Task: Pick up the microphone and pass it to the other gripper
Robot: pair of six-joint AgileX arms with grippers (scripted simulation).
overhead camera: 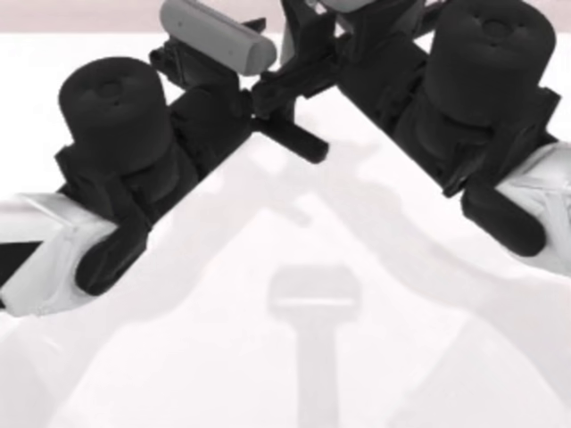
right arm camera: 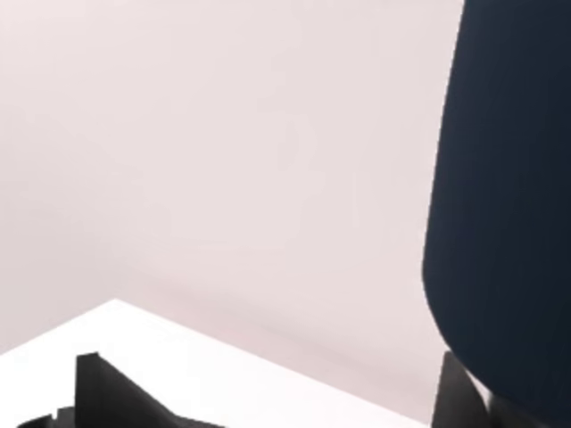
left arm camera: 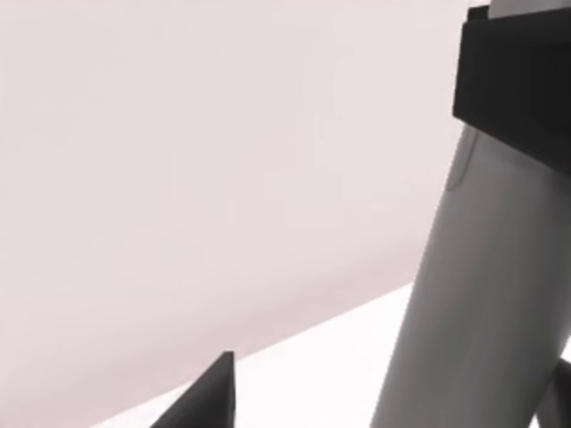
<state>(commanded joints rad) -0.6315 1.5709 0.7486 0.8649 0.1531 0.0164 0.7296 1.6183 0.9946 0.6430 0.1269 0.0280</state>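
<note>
My two grippers meet high over the far middle of the table (overhead camera: 294, 374), my left gripper (overhead camera: 268, 94) and my right gripper (overhead camera: 308, 53) nearly touching. The microphone (left arm camera: 482, 294) stands between them, grey handle close before my left wrist, navy head before my right. Which fingers clamp it I cannot tell.

A white table (overhead camera: 294, 294) fills the top view, crossed by soft grey shadows; beyond its far edge rises a plain pale pinkish wall (left arm camera: 196, 152)
</note>
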